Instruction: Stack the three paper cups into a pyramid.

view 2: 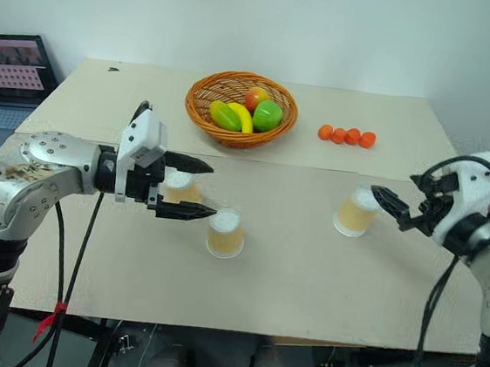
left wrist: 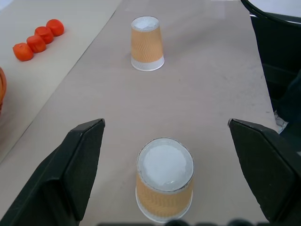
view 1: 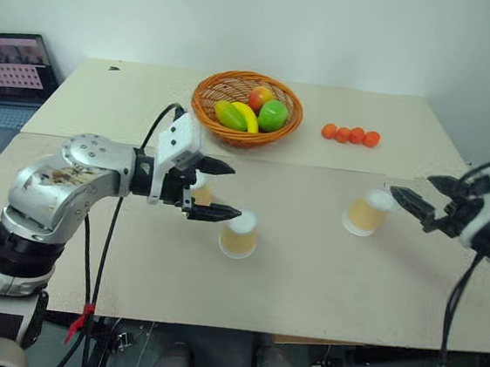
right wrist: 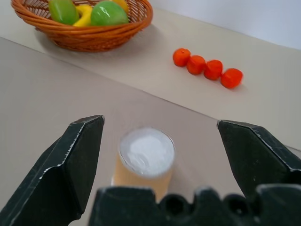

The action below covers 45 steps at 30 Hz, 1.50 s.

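Paper cups all upside down on the bench [view 1: 323, 271], none stacked, so the pyramid isn't started.

Left eye: left gripper [view 1: 216, 189] jaws spread, holding nothing, level over the bench. One cup [view 1: 240, 234] stands just past its lower fingertip; a second cup [view 1: 200, 189] sits behind the jaws, mostly hidden. Third cup [view 1: 368, 212] is well apart to the right, with the right gripper [view 1: 414, 201] just beside it, jaws spread, nothing gripped. Wicker fruit basket [view 1: 247, 107] and a row of small orange balls [view 1: 350, 135] sit at the back, laptop [view 1: 10, 80] far left.

Right eye: same layout; the half-hidden cup reads a bit clearer here, close behind the near one.

Left wrist: jaws wide apart, near cup centred between them but untouched; the far cup stands beyond it. This view doesn't show the cup behind the gripper.

Right wrist: jaws wide apart around the line to the right-hand cup, no contact; basket and balls beyond.

Left to do, as I read it: bring two cups side by side touching, then set the third on top. All three steps open.
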Each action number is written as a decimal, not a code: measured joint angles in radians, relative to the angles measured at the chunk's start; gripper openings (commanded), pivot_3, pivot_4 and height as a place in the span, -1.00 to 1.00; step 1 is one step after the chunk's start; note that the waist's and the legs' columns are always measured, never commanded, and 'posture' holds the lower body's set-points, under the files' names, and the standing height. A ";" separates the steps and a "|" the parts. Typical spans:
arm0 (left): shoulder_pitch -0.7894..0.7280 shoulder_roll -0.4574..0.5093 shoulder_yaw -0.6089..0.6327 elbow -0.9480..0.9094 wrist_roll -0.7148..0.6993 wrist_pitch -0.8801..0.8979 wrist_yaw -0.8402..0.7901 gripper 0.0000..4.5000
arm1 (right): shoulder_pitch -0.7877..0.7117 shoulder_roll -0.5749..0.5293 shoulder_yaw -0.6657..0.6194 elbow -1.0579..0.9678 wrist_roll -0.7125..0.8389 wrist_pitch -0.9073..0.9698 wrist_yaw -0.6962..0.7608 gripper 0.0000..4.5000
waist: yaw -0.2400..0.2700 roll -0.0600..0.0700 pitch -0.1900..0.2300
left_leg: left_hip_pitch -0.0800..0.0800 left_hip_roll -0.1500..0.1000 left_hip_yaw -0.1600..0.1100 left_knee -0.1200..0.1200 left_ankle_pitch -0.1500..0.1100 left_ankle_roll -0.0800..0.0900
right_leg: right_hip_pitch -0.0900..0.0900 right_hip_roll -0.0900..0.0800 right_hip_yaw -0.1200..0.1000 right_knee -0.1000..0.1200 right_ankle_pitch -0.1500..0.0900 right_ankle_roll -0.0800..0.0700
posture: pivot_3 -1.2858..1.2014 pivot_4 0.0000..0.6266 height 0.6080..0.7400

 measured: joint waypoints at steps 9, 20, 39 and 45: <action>-0.060 -0.040 -0.038 0.036 0.039 -0.032 -0.027 1.00 | 0.150 0.160 0.023 -0.010 -0.030 -0.125 -0.040 0.99 | -0.012 0.001 0.001 | 0.007 0.000 0.004 0.001 0.001 0.001 | 0.004 0.000 0.004 0.002 0.001 -0.001 | 0.03 -0.52 0.91; -0.061 -0.040 -0.051 0.021 0.057 -0.024 -0.021 1.00 | -0.021 0.167 0.195 0.268 -0.112 -0.279 -0.006 0.99 | -0.019 0.001 0.001 | 0.006 0.000 0.003 0.000 0.001 0.001 | 0.003 0.001 0.004 0.001 0.001 -0.001 | 0.03 -0.52 0.91; -0.004 -0.021 -0.047 -0.086 0.057 0.027 0.036 1.00 | -0.386 0.159 0.336 0.716 -0.228 -0.476 0.115 0.88 | -0.023 0.001 0.001 | 0.006 0.000 0.003 0.000 0.001 0.001 | 0.003 0.001 0.004 0.001 0.001 -0.001 | 0.03 -0.52 0.91; 0.001 -0.018 -0.047 -0.099 0.056 0.028 0.045 1.00 | -0.396 0.159 0.350 0.743 -0.229 -0.485 0.139 0.26 | -0.023 0.001 0.001 | 0.006 0.000 0.003 0.000 0.001 0.001 | 0.003 0.000 0.004 0.001 0.002 -0.003 | 0.03 -0.52 0.91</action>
